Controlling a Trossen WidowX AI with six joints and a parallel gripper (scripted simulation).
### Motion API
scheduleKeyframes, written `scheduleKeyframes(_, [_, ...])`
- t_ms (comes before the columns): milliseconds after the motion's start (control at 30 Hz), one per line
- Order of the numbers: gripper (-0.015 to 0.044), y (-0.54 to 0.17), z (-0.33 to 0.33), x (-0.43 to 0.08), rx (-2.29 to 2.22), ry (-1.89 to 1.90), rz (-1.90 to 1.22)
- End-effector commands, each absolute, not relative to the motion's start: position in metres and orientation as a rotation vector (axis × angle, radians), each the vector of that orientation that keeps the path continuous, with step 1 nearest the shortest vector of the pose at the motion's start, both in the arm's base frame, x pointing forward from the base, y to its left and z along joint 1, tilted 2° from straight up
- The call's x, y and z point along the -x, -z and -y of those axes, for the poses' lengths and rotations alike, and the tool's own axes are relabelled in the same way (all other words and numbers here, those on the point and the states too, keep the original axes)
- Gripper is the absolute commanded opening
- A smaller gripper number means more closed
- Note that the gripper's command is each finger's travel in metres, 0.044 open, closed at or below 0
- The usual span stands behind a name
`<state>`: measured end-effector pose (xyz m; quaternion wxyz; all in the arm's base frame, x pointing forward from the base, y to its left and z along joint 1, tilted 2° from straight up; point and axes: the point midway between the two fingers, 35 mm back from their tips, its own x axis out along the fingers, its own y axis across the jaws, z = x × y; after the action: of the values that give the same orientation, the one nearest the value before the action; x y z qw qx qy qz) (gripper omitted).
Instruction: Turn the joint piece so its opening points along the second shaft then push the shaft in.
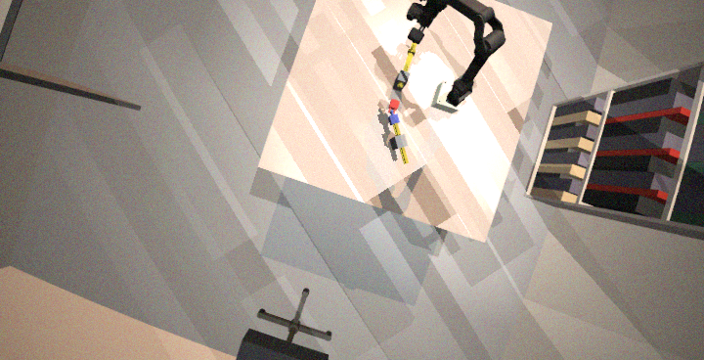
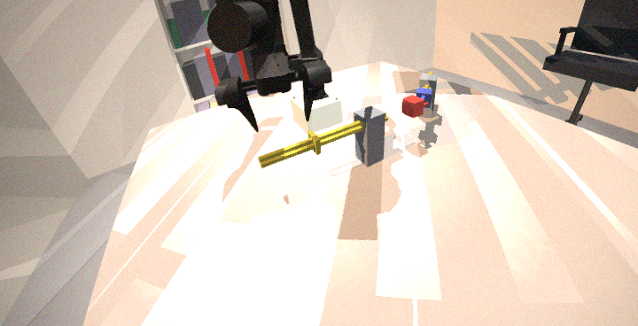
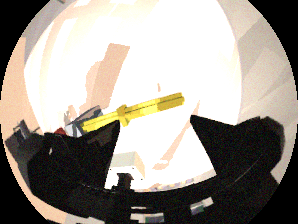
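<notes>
Arm [image 1: 485,14] [image 2: 301,12]: matte black throughout, chunky rounded joint housings, slimmer angular links, 1 fat round drum-like housing near the wrist. Gripper [image 1: 418,22] [image 2: 282,126] [image 3: 155,120] also black, 2 fingers [image 2: 249,111] tapering to sharp points from bulky bases.

two shafts [image 1: 408,63] [image 2: 290,150] [image 3: 150,106], two blocks [image 1: 401,80] [image 2: 375,140] [image 3: 75,128], one joint piece [image 1: 393,105] [image 2: 412,105] [image 3: 61,132]
</notes>
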<state>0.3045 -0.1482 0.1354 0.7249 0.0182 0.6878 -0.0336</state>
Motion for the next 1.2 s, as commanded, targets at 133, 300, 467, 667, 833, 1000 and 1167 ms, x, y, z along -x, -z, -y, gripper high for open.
scheduleKeyframes(133, [0.0440,-0.120,0.150,-0.306,-0.264,0.298,-1.526])
scheduleKeyframes(300, [0.0440,-0.112,0.150,-0.307,-0.398,0.436,-1.513])
scheduleKeyframes(467, [0.0440,-0.104,0.151,-0.307,-0.529,0.575,-1.492])
scheduleKeyframes(667, [0.0440,-0.094,0.151,-0.308,-0.684,0.742,-1.453])
scheduleKeyframes(833, [0.0440,-0.086,0.152,-0.309,-0.811,0.883,-1.409])
scheduleKeyframes(1000, [0.0440,-0.078,0.152,-0.309,-0.934,1.023,-1.355])
scheduleKeyframes(1167, [0.0440,-0.071,0.152,-0.309,-1.039,1.145,-1.299])
